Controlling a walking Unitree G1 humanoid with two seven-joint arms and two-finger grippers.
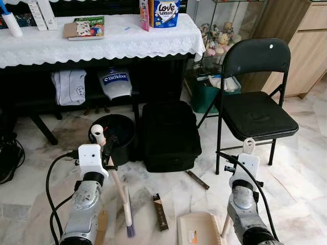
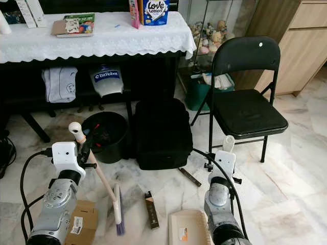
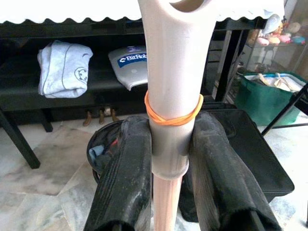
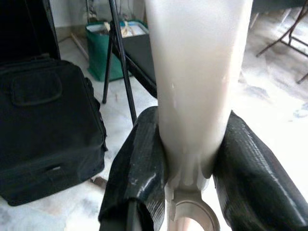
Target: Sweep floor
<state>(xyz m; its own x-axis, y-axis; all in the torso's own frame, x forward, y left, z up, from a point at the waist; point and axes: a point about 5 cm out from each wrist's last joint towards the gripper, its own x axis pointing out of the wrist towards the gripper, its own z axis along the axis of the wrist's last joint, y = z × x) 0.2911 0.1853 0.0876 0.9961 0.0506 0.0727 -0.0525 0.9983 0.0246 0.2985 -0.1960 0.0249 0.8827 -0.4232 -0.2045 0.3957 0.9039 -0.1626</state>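
My left gripper (image 3: pixel 172 131) is shut on the cream handle of a broom (image 1: pixel 116 178), just below an orange rubber band (image 3: pixel 173 118). The handle slants down to the purple bristles (image 1: pixel 130 224) on the marble floor in front of me. My right gripper (image 4: pixel 192 122) is shut on the upright cream handle (image 1: pixel 249 146) of a beige dustpan (image 1: pixel 198 229), which rests on the floor by the lower edge. Two brown stick-like bits of litter lie on the floor, one (image 1: pixel 160 212) between the broom and the dustpan, the other (image 1: pixel 197 179) nearer the chair.
A black bag (image 1: pixel 168 135) and a black bin (image 1: pixel 116 131) stand close ahead, in front of a table with a white lace cloth (image 1: pixel 102 43). A black folding chair (image 1: pixel 255 109) stands at the right, a green basket (image 1: pixel 203 96) behind it. A cardboard box (image 2: pixel 83 222) lies by my left arm.
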